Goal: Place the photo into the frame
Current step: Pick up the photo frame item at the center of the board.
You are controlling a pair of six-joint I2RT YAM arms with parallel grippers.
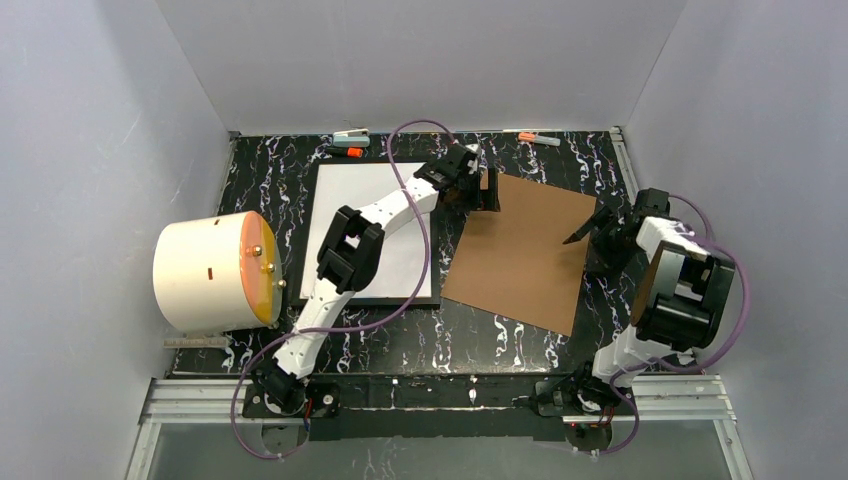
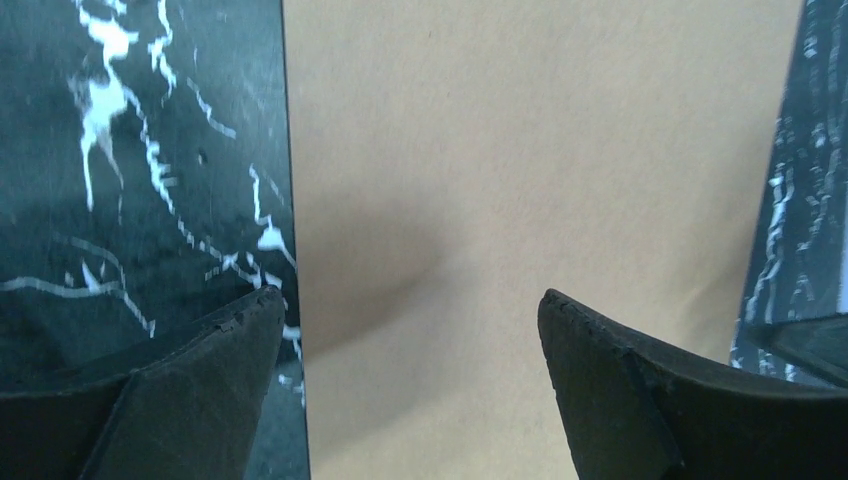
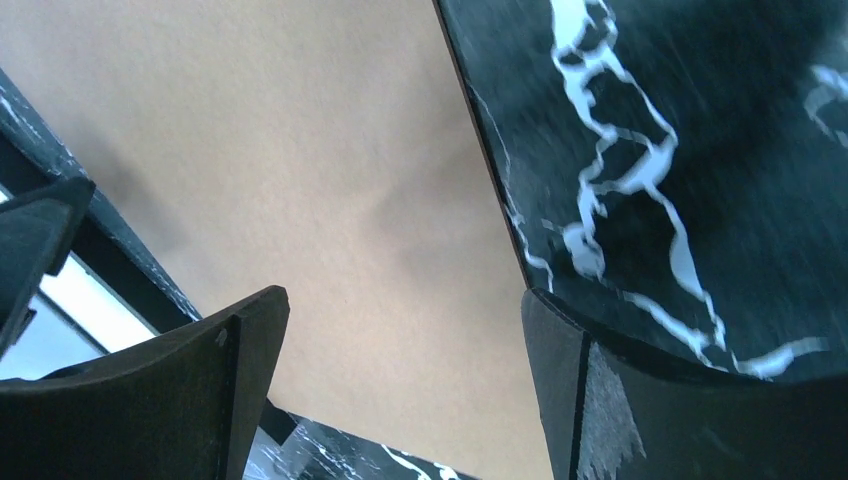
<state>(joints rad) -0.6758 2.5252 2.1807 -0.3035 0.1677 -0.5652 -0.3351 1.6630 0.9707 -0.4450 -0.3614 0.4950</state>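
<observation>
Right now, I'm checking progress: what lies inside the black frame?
A plain white sheet fills the frame; the left arm covers a strip, and anything beneath the sheet is hidden.

Shows white link shells on left arm [image 1: 395, 208] and right arm [image 1: 665, 240], with black joint housings and bases. Trails looping purple cables [image 1: 427, 250]. Ends in black wedge-shaped fingers [image 3: 620, 410], matte, rough-edged, one scuffed pale.

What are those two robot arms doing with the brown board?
They're partway through a framing job. The black frame lies flat with a white sheet, likely the photo's back, inside. The brown backing board lies beside it. The left gripper is open at the board's far corner, the right gripper open at its right edge; neither holds it.
</observation>
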